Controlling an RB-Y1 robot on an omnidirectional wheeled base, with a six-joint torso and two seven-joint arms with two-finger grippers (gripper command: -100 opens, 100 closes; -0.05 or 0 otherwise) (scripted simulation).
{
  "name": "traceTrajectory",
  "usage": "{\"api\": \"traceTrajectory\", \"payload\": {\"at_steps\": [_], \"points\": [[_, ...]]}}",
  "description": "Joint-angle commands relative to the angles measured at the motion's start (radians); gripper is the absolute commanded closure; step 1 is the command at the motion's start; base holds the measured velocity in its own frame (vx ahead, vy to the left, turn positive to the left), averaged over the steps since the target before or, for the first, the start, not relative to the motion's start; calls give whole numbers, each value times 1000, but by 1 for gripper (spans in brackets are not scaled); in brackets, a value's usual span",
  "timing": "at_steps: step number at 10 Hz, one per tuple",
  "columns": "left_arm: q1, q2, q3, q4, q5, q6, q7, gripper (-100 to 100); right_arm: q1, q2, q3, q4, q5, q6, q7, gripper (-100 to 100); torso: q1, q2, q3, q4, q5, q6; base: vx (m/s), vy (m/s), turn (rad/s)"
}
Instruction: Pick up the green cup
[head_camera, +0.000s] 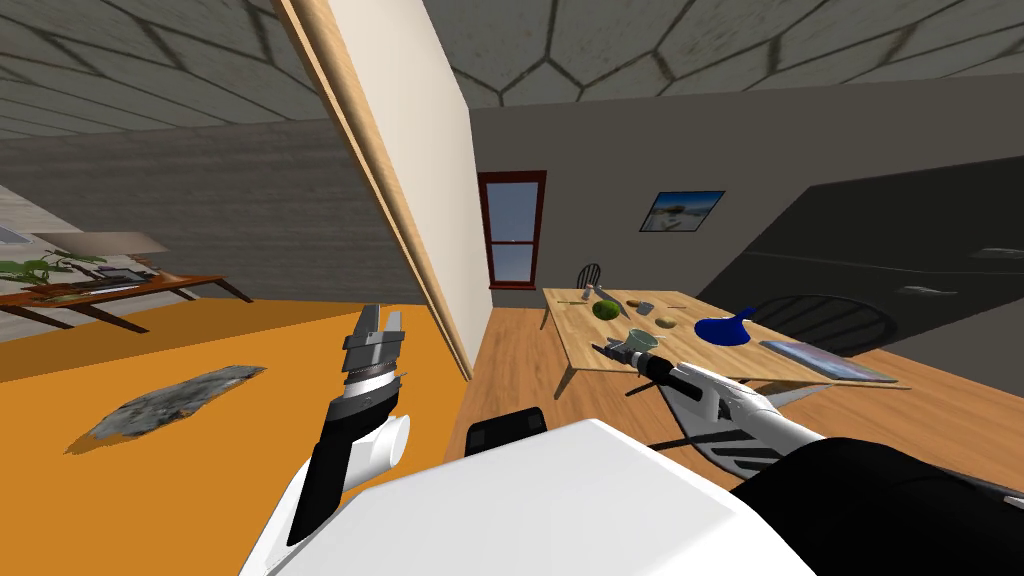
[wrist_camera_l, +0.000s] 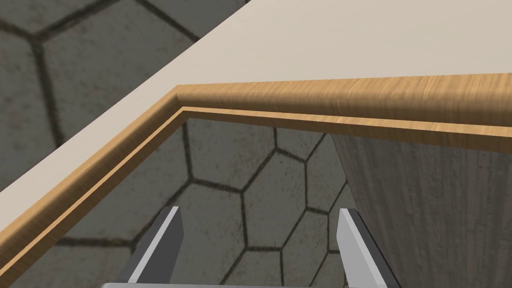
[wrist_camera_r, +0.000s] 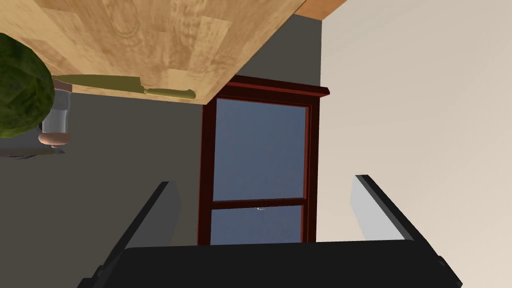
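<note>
Right claw (head_camera: 612, 350) is out low over the wooden table (head_camera: 580, 335), near the table's close edge. Its fingers are spread wide with nothing between them. Green cup (head_camera: 643, 341), pale green, stands upright on the table just beside the claw. It sits back of the fingertips, level with the claw's dark body, on the side away from the robot. Touching or not: cannot tell.

In the right wrist view the right claw (wrist_camera_r: 264, 182) has a dark red window (wrist_camera_r: 257, 165) on the far wall between its parted fingers. Ahead of the claw and off to one side, a dark green round thing (wrist_camera_r: 20, 100) sits on the table, apart from the fingertips. An olive knife (wrist_camera_r: 125, 86) lies flat at the table's far edge, ahead of the claw.

A small grey cup (head_camera: 647, 305) stands farther from the claw than the green cup does. A blue vessel (head_camera: 725, 328) is on the table behind the claw, beside the forearm. A flat book (head_camera: 825, 360) lies further back along the arm.

Left claw (head_camera: 381, 322) is raised upright over the orange floor (head_camera: 150, 350), well apart from the table. Its fingers are apart and hold nothing, as the left wrist view also shows (wrist_camera_l: 257, 245).
</note>
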Motion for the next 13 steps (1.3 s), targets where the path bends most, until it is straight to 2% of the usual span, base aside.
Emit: {"api": "traceTrajectory", "payload": {"at_steps": [1, 2, 3, 4, 5, 6, 7, 8, 11, 13], "points": [[0, 0, 0, 0, 0, 0, 0, 0, 5, -35, 16, 50, 20, -16, 6, -100, 0, 0, 0, 0, 0, 0, 15, 21, 138], [0, 0, 0, 0, 0, 0, 0, 0, 5, -35, 16, 79, 20, -16, 6, -100, 0, 0, 0, 0, 0, -1, 19, 16, 64], [0, 0, 0, 0, 0, 0, 0, 0, 11, -65, 30, 129, 39, -29, 11, -100, 0, 0, 0, 0, 0, 0, 28, 23, 100], [0, 0, 0, 0, 0, 0, 0, 0, 11, -65, 30, 141, 39, -29, 11, -100, 0, -1, 0, 0, 0, 0, 24, 17, 82], [0, 0, 0, 0, 0, 0, 0, 0, 19, -93, 45, 186, 58, -43, 16, -100, 0, -1, 0, 0, 0, 0, 26, 9, 143], [0, 0, 0, 0, 0, 0, 0, 0, 19, -93, 45, 203, 58, -43, 16, -100, -1, -1, 0, 0, 0, 0, 22, -2, 61], [0, 0, 0, 0, 0, 0, 0, 0, 26, -118, 60, 231, 76, -59, 19, -100, -1, -1, 0, 0, 0, 0, 24, -3, 138], [0, 0, 0, 0, 0, 0, 0, 0, 26, -118, 60, 263, 76, -59, 19, -100, -1, -1, 0, 0, 0, -1, 23, -7, 68], [0, 0, 0, 0, 0, 0, 0, 0, 42, -160, 88, 366, 110, -92, 22, -100, -2, -1, 0, 0, -1, 0, 28, -15, 101], [0, 0, 0, 0, 0, 0, 0, 0, 49, -177, 102, 400, 127, -109, 23, -100, -3, -1, 0, 0, -1, 0, 26, -28, 96]]}}
